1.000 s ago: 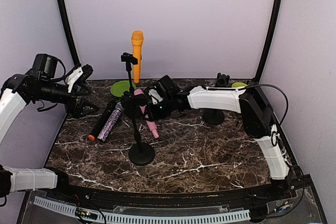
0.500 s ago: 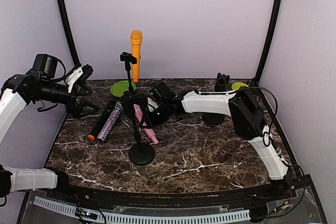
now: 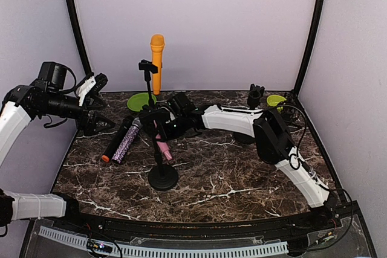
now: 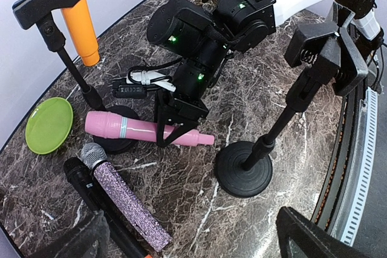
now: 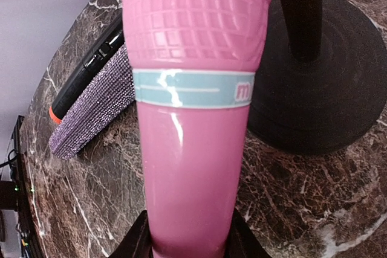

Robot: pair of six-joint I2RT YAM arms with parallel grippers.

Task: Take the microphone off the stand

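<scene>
pink microphone [image 5: 193,149]: in the right wrist view its head is running out of frame at 12 o'clock, and its lower end is disappearing between the fingers at 6 o'clock
right gripper [image 4: 176,126]: its fingers [image 5: 136,243] are showing only as dark slivers at 6 o'clock of its own view, clamping the pink body
band lettering [image 5: 242,93]: only an "m" is showing; the rest is curving out of sight
round black base [image 5: 314,89]: the pink microphone is covering its 9 o'clock side, and its pole [image 5: 302,10] is being cut off at 12 o'clock
black microphone [image 5: 91,67]: its far end is vanishing behind the pink head
left gripper [image 3: 104,102]: in the left wrist view its fingers [image 4: 78,240] are appearing as blurred dark shapes, cut off at 5 and 7 o'clock
orange microphone [image 4: 75,16]: its top is being cut off at 11 o'clock of the left wrist view
</scene>
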